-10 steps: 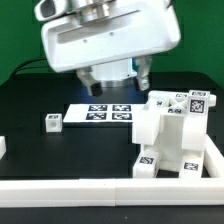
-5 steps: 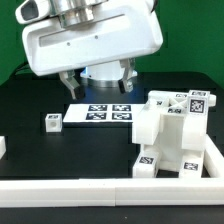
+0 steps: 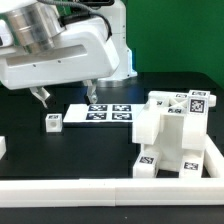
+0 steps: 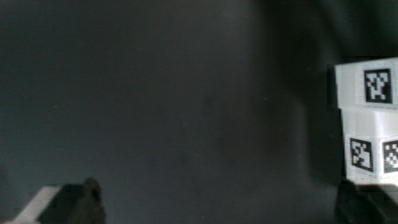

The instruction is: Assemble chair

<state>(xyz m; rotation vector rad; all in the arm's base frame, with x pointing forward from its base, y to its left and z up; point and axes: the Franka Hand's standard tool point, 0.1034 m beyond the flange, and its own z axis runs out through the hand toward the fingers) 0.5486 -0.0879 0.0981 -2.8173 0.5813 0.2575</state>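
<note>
My fingers (image 3: pixel 66 97) hang spread wide apart over the black counter (image 3: pixel 40 145), with nothing between them. In the exterior view one fingertip points down near the marker board (image 3: pixel 101 112), just above its left end, and the other hangs further toward the exterior view's left, above bare counter. Neither touches anything I can see.

The chair parts sit apart from me. A small white cube (image 3: pixel 53 122) with a tag on its face rests alone on the counter, just off the marker board's left end and below my fingers. The bigger cluster of white blocky chair pieces (image 3: pixel 172 135), tagged on several faces, stands at the exterior view's right, pressed into the corner of the white border rail (image 3: pixel 70 187) that runs along the near edge. Another white piece (image 3: pixel 3 146) peeks in at the exterior view's left edge.

My wrist view shows mostly dark counter, a dim fingertip (image 4: pixel 71 203), and tagged white faces (image 4: pixel 372 120) at one edge; I cannot tell which part they belong to.
</note>
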